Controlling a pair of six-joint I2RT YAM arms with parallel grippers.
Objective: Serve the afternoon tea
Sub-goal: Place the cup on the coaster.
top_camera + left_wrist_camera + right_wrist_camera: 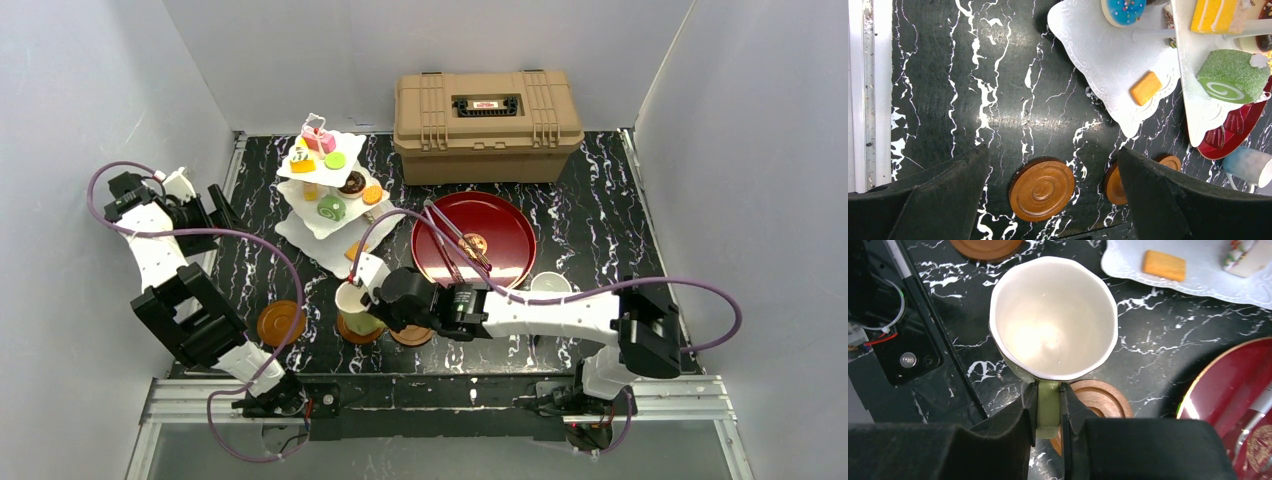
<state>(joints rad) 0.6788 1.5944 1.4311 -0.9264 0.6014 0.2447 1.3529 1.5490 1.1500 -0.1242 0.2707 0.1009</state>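
Note:
The white three-tier stand (300, 232) at the back left carries small pastries: a green roll (1230, 76), a blue donut (1124, 10), a yellow cake (1213, 15) and an orange cake (1163, 265). My right gripper (1048, 410) is shut on the handle of the green mug (1053, 315), which is upright and empty over a brown coaster (360, 330); I cannot tell if it rests on it. A second coaster (1103, 397) lies under the gripper. A third coaster (1042, 189) lies far below my open left gripper (1053, 195). The white mug (549, 285) stands right of centre.
A dark red round tray (473, 240) with utensils on it sits mid-table. A tan plastic case (487, 112) stands at the back. Grey walls close in the left, right and back sides of the black marbled table (600, 200).

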